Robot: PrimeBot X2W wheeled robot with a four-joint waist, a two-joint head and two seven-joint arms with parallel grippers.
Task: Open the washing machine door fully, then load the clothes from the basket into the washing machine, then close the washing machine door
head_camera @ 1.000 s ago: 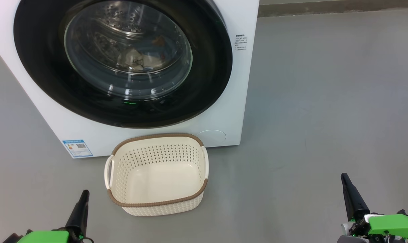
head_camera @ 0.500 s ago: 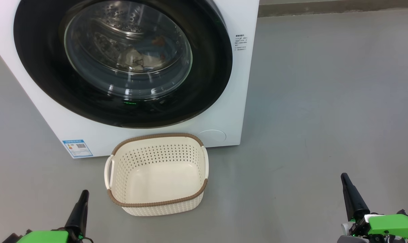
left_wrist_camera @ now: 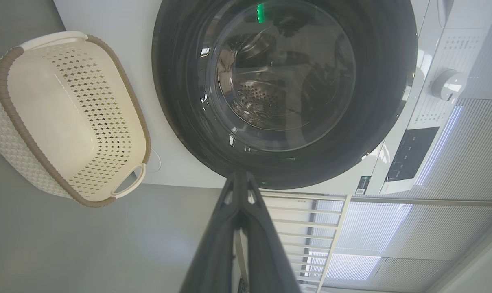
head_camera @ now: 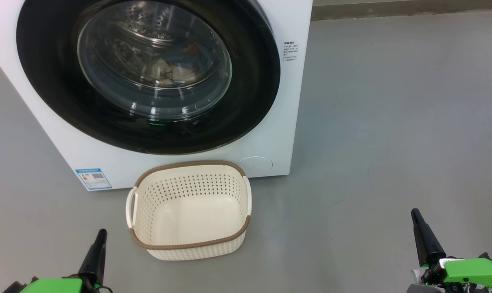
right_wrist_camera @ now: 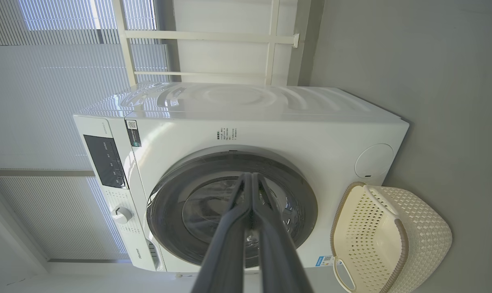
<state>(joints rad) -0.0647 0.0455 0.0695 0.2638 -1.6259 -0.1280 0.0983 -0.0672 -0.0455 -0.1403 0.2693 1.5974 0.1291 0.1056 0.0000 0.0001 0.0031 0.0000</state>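
Behind the closed washing machine door point(head_camera: 252, 77) the clothes point(head_camera: 176, 67) lie in the drum point(head_camera: 146, 24), the basket point(head_camera: 189, 249) stands empty nearer, so the left gripper point(head_camera: 100, 238) and right gripper point(head_camera: 416, 217), both pinched shut on nothing, should merely check the door sits flush.

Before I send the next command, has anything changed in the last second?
No: the clothes behind the closed washing machine door look the same as before. The empty basket, left end effector and right end effector stayed put, both shut, holding nothing.
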